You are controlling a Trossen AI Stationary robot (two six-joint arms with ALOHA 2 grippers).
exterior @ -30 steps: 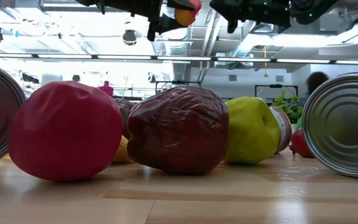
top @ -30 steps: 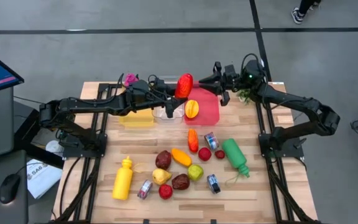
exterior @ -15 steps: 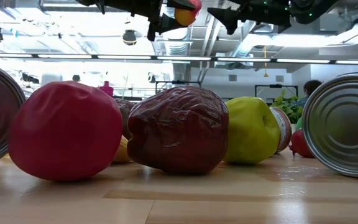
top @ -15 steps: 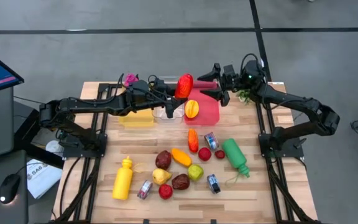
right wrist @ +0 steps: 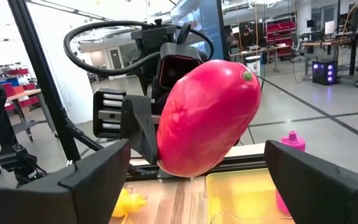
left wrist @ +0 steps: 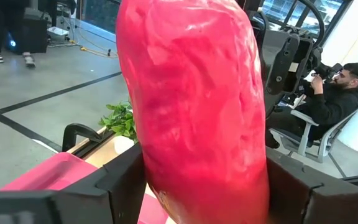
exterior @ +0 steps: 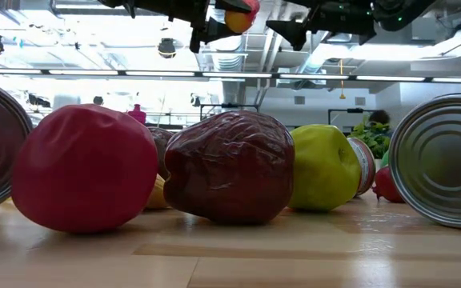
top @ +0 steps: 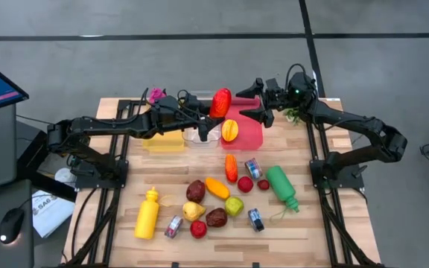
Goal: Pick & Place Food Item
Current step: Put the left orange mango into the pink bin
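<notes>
On the wooden table we see many things lying loose in front of the bins: a yellow bottle, a green bottle, a carrot, a green apple, a dark red apple and three small cans. At the far side stand a pink bin, a clear bin and a yellow bin. A yellow-orange fruit lies in the pink bin, under the space between the two arms.

The red mango is high in the air, above the edge between the clear bin and the pink bin. The left gripper has its fingers closed on the mango; in the left wrist view we see the dark fingers pressing its lower part from both sides, and the fruit fills the space between them.

The right gripper is just beside the mango, on the side of the pink bin, with its fingers spread wide and holding nothing. In the right wrist view the mango is in front of these fingers, not between them.
</notes>
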